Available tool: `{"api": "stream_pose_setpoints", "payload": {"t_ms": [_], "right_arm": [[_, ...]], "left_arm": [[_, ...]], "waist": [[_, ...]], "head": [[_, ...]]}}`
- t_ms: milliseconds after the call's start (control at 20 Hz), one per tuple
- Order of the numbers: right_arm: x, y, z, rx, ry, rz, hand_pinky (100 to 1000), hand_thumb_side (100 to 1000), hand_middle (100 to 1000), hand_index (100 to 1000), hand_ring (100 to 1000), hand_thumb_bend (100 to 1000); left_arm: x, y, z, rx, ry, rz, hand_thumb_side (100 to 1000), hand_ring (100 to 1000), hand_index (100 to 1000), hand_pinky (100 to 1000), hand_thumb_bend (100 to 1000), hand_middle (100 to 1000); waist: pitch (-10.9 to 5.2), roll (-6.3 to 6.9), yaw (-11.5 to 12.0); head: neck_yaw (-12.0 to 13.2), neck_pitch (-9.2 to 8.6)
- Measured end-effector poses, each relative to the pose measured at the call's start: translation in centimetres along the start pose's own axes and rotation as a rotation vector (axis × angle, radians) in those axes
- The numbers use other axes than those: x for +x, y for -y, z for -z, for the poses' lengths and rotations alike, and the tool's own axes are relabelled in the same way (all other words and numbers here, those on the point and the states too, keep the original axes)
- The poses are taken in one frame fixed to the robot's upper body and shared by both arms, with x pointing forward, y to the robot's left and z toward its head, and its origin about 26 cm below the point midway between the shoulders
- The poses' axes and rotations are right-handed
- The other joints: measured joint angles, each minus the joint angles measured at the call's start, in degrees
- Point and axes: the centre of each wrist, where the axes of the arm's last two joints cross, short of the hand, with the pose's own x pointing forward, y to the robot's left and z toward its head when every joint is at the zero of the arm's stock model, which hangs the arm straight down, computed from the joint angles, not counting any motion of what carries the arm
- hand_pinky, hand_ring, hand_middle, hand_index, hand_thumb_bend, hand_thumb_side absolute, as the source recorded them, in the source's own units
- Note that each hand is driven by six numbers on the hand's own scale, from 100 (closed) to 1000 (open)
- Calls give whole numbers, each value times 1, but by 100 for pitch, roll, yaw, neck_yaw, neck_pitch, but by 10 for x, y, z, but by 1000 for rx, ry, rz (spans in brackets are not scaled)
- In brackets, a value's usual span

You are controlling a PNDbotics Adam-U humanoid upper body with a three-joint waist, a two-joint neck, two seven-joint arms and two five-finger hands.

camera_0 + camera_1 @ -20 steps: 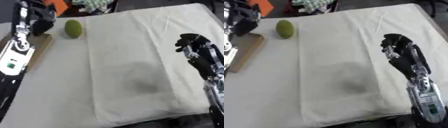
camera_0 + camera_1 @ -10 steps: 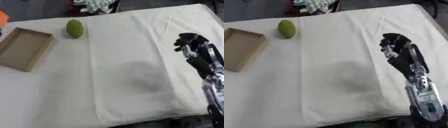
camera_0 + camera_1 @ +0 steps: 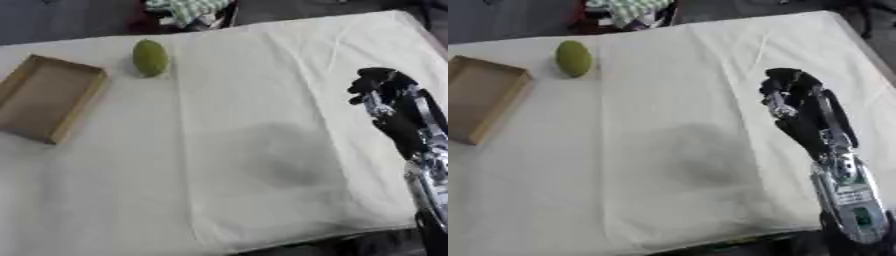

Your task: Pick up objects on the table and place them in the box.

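Now, fruit (image 3: 150, 57): green, oval, lying on the white cloth (image 3: 262, 130) at the far left, just beside the box.
Box (image 3: 45, 97): brown, shallow, at the worktop's left edge.
Right hand (image 3: 794, 97): over the cloth's right side, fingers curled, holding nothing.

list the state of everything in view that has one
box: open-topped, empty, on the cloth at far left
green fruit: lying on the cloth, just right of the box, untouched
right hand: fingers curled, holding nothing, over the cloth at right
left hand: not in view
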Motion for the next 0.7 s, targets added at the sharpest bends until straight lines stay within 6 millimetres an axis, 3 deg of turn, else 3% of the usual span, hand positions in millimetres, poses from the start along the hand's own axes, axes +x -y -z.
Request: {"api": "stream_pose_setpoints", "payload": {"t_ms": [100,200,250,300,400,550,700], "right_arm": [[0,0,0,0,0,0,603,419,595,730,661,100],[0,0,0,0,0,0,603,420,595,729,661,100],[0,0,0,0,0,0,603,420,595,729,661,100],[0,0,0,0,0,0,603,420,594,727,660,100],[0,0,0,0,-1,0,603,420,594,726,660,100],[0,0,0,1,-1,0,603,416,594,726,660,100],[0,0,0,2,-2,0,603,419,593,725,659,100]], "left_arm": [[-2,3,-2,-10,-2,5,341,834,783,566,166,820],[-2,3,-2,-11,-1,11,420,914,818,637,304,926],[-2,4,-2,-11,0,14,420,914,818,637,304,926],[-2,4,-2,-12,1,15,491,961,838,679,429,988],[-1,5,-3,-14,3,10,532,986,848,705,508,1000],[6,5,-3,-16,33,-12,546,993,850,715,541,1000],[26,3,1,-16,96,-53,534,978,850,705,499,1000]], "waist": [[0,2,-8],[0,6,-10],[0,12,-10],[0,20,-11],[0,28,-13],[-1,28,-16],[-1,29,-23]], "head": [[0,0],[0,0],[0,0],[-1,0],[-2,0],[-3,0],[-3,0]]}}
